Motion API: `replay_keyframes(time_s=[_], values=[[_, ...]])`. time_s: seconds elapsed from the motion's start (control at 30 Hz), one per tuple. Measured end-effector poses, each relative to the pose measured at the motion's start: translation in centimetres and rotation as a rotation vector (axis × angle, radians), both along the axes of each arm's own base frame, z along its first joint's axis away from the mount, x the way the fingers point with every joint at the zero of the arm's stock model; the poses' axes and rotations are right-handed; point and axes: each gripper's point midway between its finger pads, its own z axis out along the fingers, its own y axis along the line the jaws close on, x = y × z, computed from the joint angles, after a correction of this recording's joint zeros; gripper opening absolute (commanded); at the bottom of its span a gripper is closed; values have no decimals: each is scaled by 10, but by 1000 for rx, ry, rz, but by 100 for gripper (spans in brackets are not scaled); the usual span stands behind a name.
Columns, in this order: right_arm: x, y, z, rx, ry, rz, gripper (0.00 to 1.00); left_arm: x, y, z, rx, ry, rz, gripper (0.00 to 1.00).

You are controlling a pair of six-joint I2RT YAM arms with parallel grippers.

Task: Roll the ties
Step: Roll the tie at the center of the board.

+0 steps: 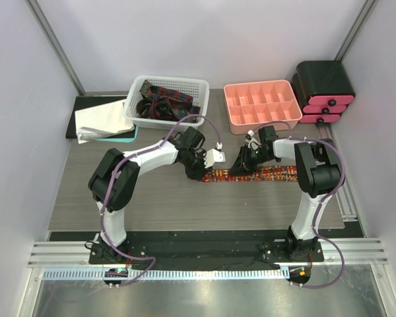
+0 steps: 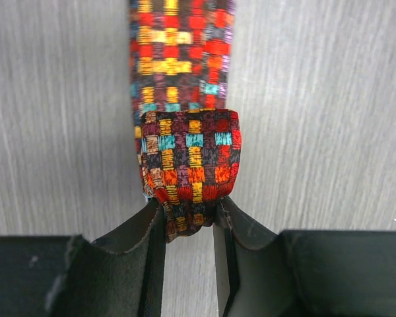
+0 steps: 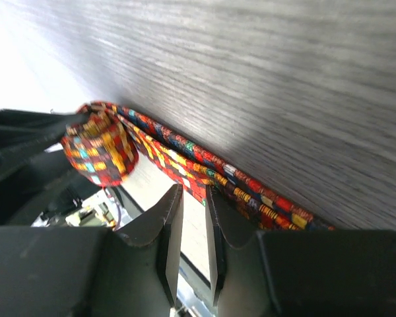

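Observation:
A red tie with a yellow, orange and teal checked print (image 1: pixel 267 174) lies flat across the table, running left to right. Its left end is rolled into a small coil (image 2: pixel 188 155). My left gripper (image 2: pixel 188 221) is shut on the lower edge of that coil, with the flat tie (image 2: pixel 181 53) stretching away beyond it. In the top view the left gripper (image 1: pixel 203 165) sits at the tie's left end. My right gripper (image 3: pixel 193 195) hovers beside the tie's long edge (image 3: pixel 204 168), its jaws narrowly apart with nothing between them. The coil (image 3: pixel 100 146) shows at the left of that view.
A white basket (image 1: pixel 133 99) holding more ties (image 1: pixel 165 98) stands at the back left. A pink compartment tray (image 1: pixel 261 105) is at back centre, and a black and pink drawer unit (image 1: pixel 325 92) at back right. A white cloth on a dark mat (image 1: pixel 99 120) lies far left.

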Motion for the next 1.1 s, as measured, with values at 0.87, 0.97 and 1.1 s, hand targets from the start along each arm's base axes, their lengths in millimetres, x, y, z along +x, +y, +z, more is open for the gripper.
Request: replay_keyframes(time_s=[0.87,0.97,1.1], values=[[-3,62,33,157,-41,-43,38,8,-3,-8,96,-3,-34,14],[-1,73,31,176,-41,-48,38,8,-3,-9,96,-6,-40,15],[-3,80,21,178,-17,-49,29,8,-3,-9,96,-7,-41,15]])
